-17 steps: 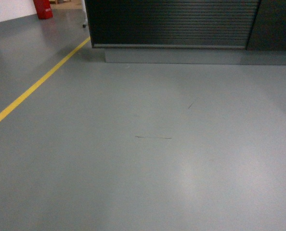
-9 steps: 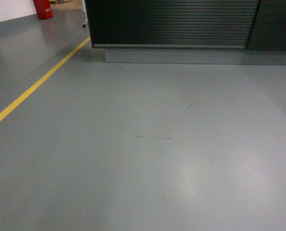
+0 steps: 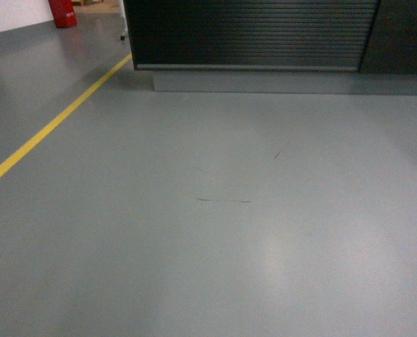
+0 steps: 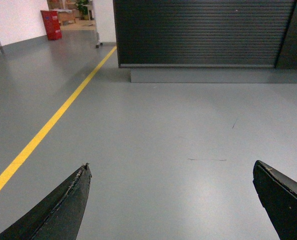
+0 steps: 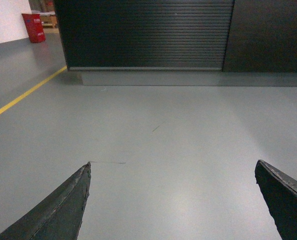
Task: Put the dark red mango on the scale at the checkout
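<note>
A grey, smooth floor (image 3: pixel 215 232) with a soft sheen fills most of every view. In the left wrist view the left gripper (image 4: pixel 171 172) has its two dark fingers spread wide at the bottom corners, nothing between them but floor. The right gripper (image 5: pixel 173 170) stands the same way in its own view, fingers far apart and empty. Neither gripper shows in the head view.

Ahead stands the checkout (image 3: pixel 254 35), a dark black-brown counter whose front is a horizontally ribbed black panel above a plain grey plinth. Its top is cut off by the upper edge of all three views, so no counter surface can be seen. No mango or scale appears in any view.

A yellow line (image 3: pixel 50 126) runs diagonally across the floor on the left, towards a red object (image 3: pixel 63 12) by a white wall, too small to name. Two thin dark scuff marks (image 3: pixel 224 201) lie on the floor mid-frame.
</note>
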Motion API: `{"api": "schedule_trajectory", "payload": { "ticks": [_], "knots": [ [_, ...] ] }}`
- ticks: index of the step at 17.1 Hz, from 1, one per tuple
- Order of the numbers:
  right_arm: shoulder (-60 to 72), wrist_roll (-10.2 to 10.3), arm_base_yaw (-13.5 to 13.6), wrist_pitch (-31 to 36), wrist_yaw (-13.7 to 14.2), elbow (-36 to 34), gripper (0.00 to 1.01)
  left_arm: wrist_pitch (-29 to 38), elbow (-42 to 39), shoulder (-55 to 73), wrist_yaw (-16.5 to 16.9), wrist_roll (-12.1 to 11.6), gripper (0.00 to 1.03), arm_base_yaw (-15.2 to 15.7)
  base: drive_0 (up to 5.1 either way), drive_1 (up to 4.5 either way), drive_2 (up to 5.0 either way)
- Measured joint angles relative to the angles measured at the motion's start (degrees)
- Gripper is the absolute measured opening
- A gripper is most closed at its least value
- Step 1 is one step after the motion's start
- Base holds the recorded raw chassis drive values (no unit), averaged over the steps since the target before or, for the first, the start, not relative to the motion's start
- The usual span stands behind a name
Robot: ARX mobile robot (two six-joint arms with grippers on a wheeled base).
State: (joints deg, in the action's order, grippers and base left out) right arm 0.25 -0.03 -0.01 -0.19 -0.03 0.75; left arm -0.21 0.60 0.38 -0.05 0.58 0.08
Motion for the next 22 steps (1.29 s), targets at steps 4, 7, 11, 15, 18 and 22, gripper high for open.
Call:
{"api": "schedule_trajectory", "payload": {
  "ticks": [4,7,11,15,18,22],
  "knots": [
    [0.0,0.0,0.0,0.0,0.0,0.0,0.98,0.0,0.0,0.0,0.0,0.0,0.98,0.0,0.0,0.48,-0.5],
    [0.0,0.0,0.0,-0.04,0.02,0.0,0.98,0.0,0.0,0.0,0.0,0.0,0.98,0.0,0.0,0.95,-1.0],
    [0.0,0.0,0.0,0.04,0.0,0.0,0.98,0.07,0.0,0.0,0.0,0.0,0.98,0.0,0.0,0.95,-1.0],
    [0.0,0.0,0.0,0.02,0.0,0.0,0.98,0.13,0.0,0.0,0.0,0.0,0.98,0.0,0.0,4.25,-4.2],
    [0.0,0.0,0.0,-0.04,0.0,0.0,0.98,-0.02,0.0,0.0,0.0,0.0,0.98,0.0,0.0,4.23,-4.2],
    [0.0,0.0,0.0,0.02,-0.02,0.0,0.98,0.15,0.0,0.0,0.0,0.0,0.98,0.0,0.0,4.26,-4.2]
  ]
}}
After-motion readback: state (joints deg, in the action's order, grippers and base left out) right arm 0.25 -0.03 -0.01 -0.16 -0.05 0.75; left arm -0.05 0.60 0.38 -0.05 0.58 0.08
